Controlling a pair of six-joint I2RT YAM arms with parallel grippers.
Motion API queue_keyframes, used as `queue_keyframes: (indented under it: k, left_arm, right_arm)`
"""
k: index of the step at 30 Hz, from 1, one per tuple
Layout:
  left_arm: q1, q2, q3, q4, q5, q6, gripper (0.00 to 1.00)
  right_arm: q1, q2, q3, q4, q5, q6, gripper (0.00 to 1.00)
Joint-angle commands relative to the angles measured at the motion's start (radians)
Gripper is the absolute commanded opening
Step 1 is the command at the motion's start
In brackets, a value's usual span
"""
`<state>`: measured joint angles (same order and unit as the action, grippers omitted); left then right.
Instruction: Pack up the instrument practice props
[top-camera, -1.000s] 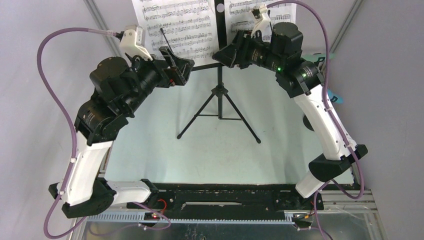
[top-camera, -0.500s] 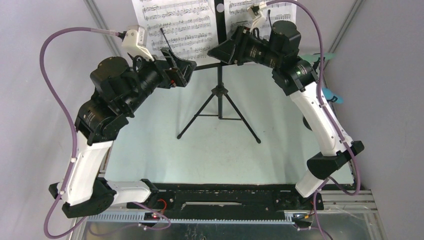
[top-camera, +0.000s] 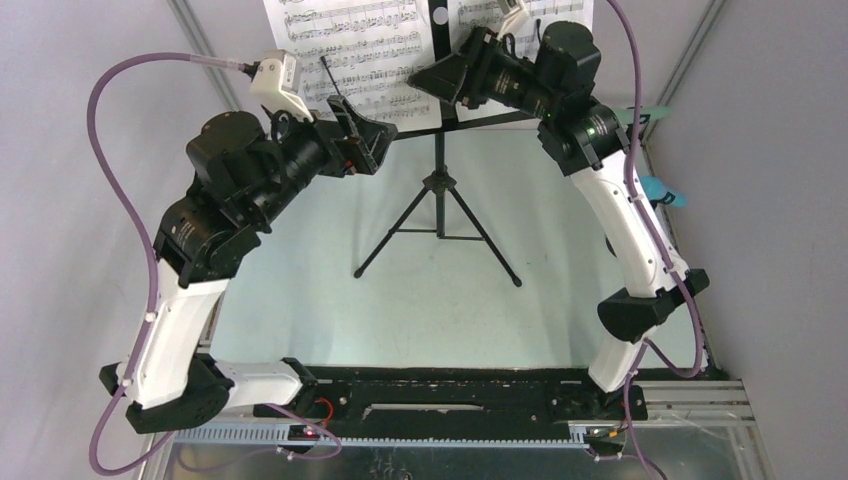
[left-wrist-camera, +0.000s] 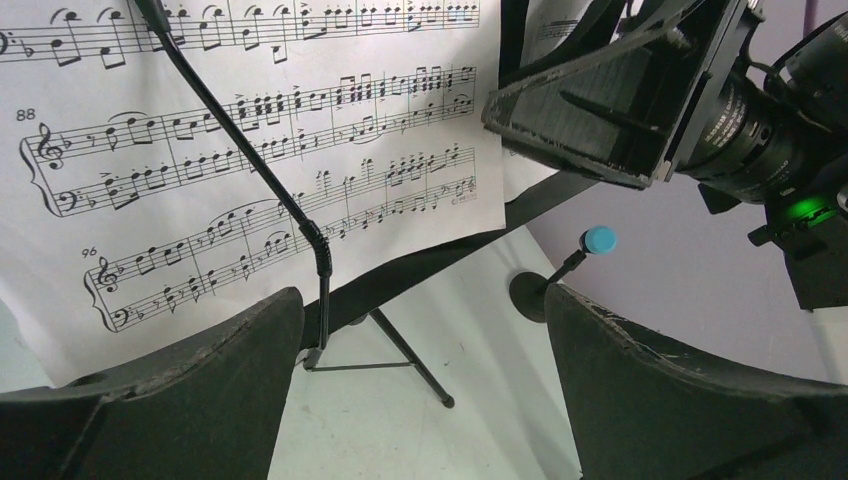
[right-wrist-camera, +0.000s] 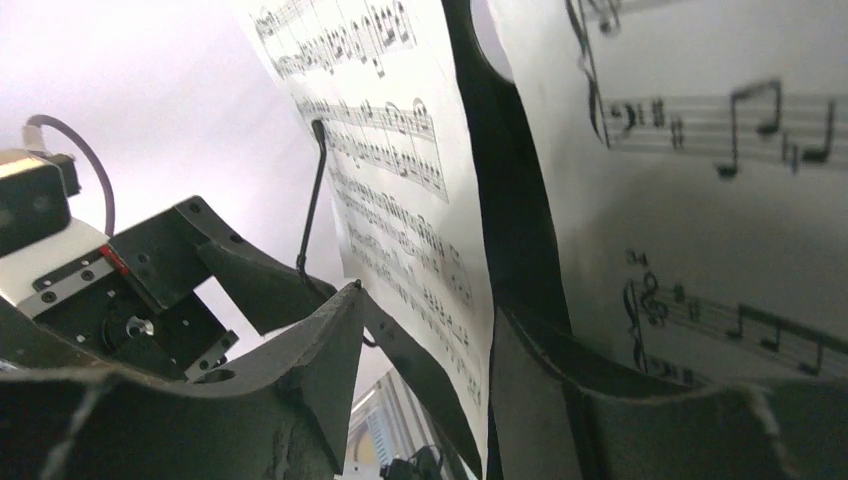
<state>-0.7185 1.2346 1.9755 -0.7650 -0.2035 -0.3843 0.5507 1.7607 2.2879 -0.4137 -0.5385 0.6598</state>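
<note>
Roughly: 1 black tripod music rack held 2 white sheet-music pages; 1 blue toy mic stood in 1 black round-based holder. L gripper, R gripper: both spread.

The left sheet-music page bears the bar numbers 88 and 96 at its left edge; the number 34 is legible on the right page.

Flat, even light from overhead washes the pale table top, where the black tripod music rack casts barely a shadow. In the left wrist view the white sheet-music page reads crisp and bright, the black fingers of the left gripper soft-edged. The right wrist view blurs its nearest page; the grey wall bleaches white.
</note>
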Motion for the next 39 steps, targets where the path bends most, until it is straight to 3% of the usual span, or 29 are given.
queue_keyframes:
  k: [1, 10, 16, 19, 28, 34, 39]
  left_arm:
    - [0.004, 0.003, -0.017, 0.013, 0.02, 0.002, 0.97]
    - [0.005, -0.001, -0.022, 0.01, 0.017, 0.006, 0.97]
    - [0.004, 0.001, -0.025, 0.009, 0.016, 0.005, 0.97]
    - [0.004, 0.003, -0.024, 0.008, 0.014, 0.001, 0.97]
    - [0.031, 0.003, 0.017, 0.007, 0.0, -0.021, 1.0]
    - [0.122, 0.043, 0.075, 0.01, 0.095, -0.12, 0.99]
    - [0.158, 0.104, 0.141, 0.013, 0.175, -0.141, 0.86]
  right_arm:
    - [-0.006, 0.034, 0.083, 0.052, 0.04, 0.019, 0.55]
    - [-0.006, 0.076, 0.111, 0.168, 0.017, 0.029, 0.54]
    - [-0.003, 0.084, 0.113, 0.22, 0.015, 0.011, 0.46]
    - [-0.003, 0.087, 0.115, 0.229, 0.013, 0.008, 0.39]
    - [-0.002, 0.077, 0.111, 0.213, -0.002, -0.025, 0.0]
    - [-0.001, 0.045, 0.077, 0.206, 0.017, -0.048, 0.0]
    - [0.002, 0.035, 0.07, 0.195, 0.018, -0.06, 0.0]
